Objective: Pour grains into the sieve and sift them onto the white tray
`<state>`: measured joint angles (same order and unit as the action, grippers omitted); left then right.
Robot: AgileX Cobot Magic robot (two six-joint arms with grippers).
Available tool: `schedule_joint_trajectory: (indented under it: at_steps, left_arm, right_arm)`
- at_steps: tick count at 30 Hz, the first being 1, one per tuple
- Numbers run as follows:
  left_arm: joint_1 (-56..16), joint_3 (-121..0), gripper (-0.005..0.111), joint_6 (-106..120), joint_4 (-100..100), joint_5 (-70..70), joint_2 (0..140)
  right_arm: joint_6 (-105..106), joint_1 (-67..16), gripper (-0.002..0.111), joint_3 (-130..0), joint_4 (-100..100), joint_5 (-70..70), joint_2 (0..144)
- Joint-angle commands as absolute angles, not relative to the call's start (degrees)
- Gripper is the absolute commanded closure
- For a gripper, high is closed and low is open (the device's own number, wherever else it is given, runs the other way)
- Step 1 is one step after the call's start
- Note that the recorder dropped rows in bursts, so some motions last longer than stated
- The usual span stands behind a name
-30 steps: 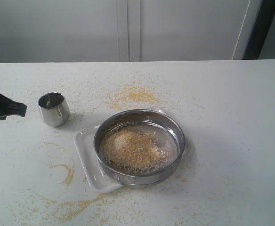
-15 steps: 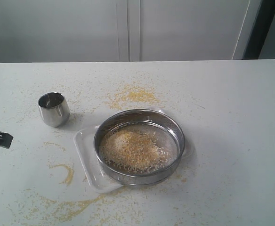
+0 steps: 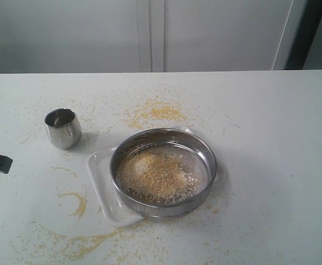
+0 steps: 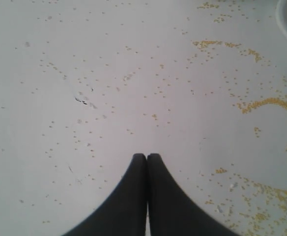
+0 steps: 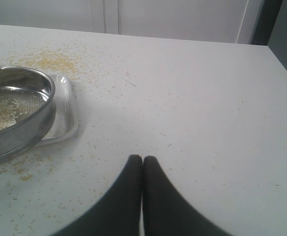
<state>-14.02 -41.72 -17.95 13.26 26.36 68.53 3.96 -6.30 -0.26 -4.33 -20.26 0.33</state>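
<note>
Near white tray point(image 3: 98, 182), exterior view only: steel cup point(image 3: 62, 127).

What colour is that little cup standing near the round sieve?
The cup is shiny silver, clearest in the exterior view.

Lab-like test room, wide white table point(image 3: 271, 138), plain pale cabinet doors point(image 3: 210, 33) behind
</note>
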Motion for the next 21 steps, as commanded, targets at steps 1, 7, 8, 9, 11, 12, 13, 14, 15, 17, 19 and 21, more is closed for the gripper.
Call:
schedule_joint_trajectory:
  at_steps: [1, 7, 8, 9, 11, 12, 13, 14, 15, 17, 19, 21]
  left_arm:
    - [-13.9, -41.3, 0.107, -18.0, 13.6, 26.5, 68.0]
    - [-13.9, -41.3, 0.107, -18.0, 13.6, 26.4, 68.0]
    - [-13.9, -41.3, 0.107, -18.0, 13.6, 26.4, 68.0]
    - [-13.9, -41.3, 0.107, -18.0, 13.6, 26.4, 68.0]
    - [-13.9, -41.3, 0.107, -18.0, 13.8, 26.6, 68.0]
    - [-13.9, -41.3, 0.107, -18.0, 13.7, 26.5, 68.0]
    - [-13.9, -41.3, 0.107, -18.0, 13.7, 26.6, 68.0]
    - [-13.9, -41.3, 0.107, -18.0, 13.7, 26.6, 68.0]
    - [-13.9, -41.3, 0.107, -18.0, 13.7, 26.6, 68.0]
    - [-13.9, -41.3, 0.107, -18.0, 13.7, 26.6, 68.0]
    - [-13.9, -41.3, 0.107, -18.0, 13.7, 26.6, 68.0]
    - [-13.9, -41.3, 0.107, -18.0, 13.7, 26.6, 68.0]
  right_arm:
    - [4.2, -5.8, 0.108, 0.0, -4.3, -14.7, 0.0]
    - [-0.9, -5.8, 0.108, 0.0, -6.1, -3.6, 0.0]
    - [-2.5, -5.8, 0.108, 0.0, -6.1, -1.3, 0.0]
    - [-4.1, -5.8, 0.108, 0.0, -6.1, 0.6, 0.0]
    - [-8.9, -5.8, 0.108, 0.0, -6.4, 5.0, 0.0]
    - [-11.8, -5.8, 0.108, 0.0, -6.6, 6.5, 0.0]
    - [-16.2, -5.8, 0.108, 0.0, -6.9, 8.1, 0.0]
    - [-20.9, -5.8, 0.108, 0.0, -6.9, 9.6, 0.0]
    - [-24.7, -5.8, 0.108, 0.0, -6.9, 11.4, 0.0]
    - [-30.8, -5.8, 0.108, 0.0, -6.9, 14.8, 0.0]
    - [-30.8, -5.8, 0.108, 0.0, -5.7, 16.4, 0.0]
    - [-30.8, -5.8, 0.108, -0.3, -5.4, 16.5, 0.0]
